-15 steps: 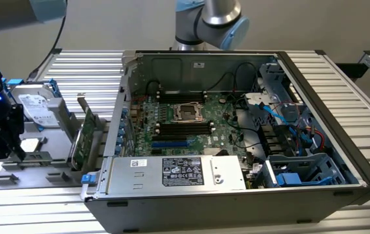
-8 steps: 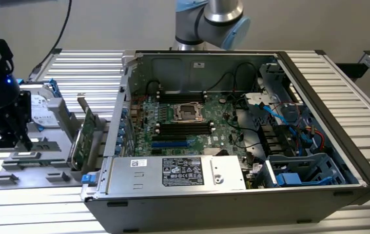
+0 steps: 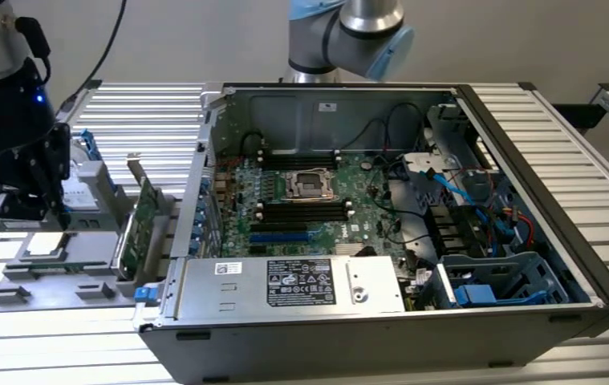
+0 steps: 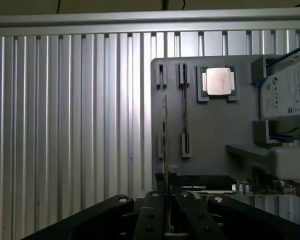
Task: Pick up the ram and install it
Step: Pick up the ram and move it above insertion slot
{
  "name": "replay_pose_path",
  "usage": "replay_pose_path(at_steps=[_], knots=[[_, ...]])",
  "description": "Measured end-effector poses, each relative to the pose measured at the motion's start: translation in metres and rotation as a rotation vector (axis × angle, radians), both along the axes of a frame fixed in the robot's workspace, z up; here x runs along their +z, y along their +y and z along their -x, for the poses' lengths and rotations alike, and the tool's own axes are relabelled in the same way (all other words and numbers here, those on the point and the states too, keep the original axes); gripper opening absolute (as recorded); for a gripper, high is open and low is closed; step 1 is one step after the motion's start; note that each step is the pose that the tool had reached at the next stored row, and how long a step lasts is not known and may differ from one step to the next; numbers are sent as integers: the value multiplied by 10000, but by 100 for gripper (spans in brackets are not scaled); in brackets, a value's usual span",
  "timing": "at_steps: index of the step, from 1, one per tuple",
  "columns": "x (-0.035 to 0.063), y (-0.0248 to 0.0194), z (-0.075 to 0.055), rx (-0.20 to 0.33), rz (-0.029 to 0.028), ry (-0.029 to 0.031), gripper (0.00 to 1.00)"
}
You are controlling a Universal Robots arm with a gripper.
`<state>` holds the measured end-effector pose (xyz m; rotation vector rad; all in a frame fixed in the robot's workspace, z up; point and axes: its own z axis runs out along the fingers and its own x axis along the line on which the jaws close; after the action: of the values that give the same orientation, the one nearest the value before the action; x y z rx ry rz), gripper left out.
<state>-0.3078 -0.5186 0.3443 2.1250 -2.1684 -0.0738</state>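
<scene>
Ram [image 4: 165, 130], one stick, stands edge-on clenched between the pincer's [image 4: 167, 199] two fingers [image 4: 151, 214].

Claw [image 4: 169, 196] matt black metal; tray [image 4: 210, 130] matt grey plastic; table [image 4: 65, 125] ribbed bare metal.

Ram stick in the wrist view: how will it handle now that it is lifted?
Probably stiff and light: the ram is a thin, narrow board seen edge-on. Held on edge in the air, it could tip if nudged sideways. So thin, twisting may damage it.
</scene>
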Motion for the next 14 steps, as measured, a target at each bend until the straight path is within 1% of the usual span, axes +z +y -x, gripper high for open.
replay_pose_path(at_steps=[11,14], knots=[[444,0,-503,4,0,296,14],[562,0,-635,5,1,368,14]])
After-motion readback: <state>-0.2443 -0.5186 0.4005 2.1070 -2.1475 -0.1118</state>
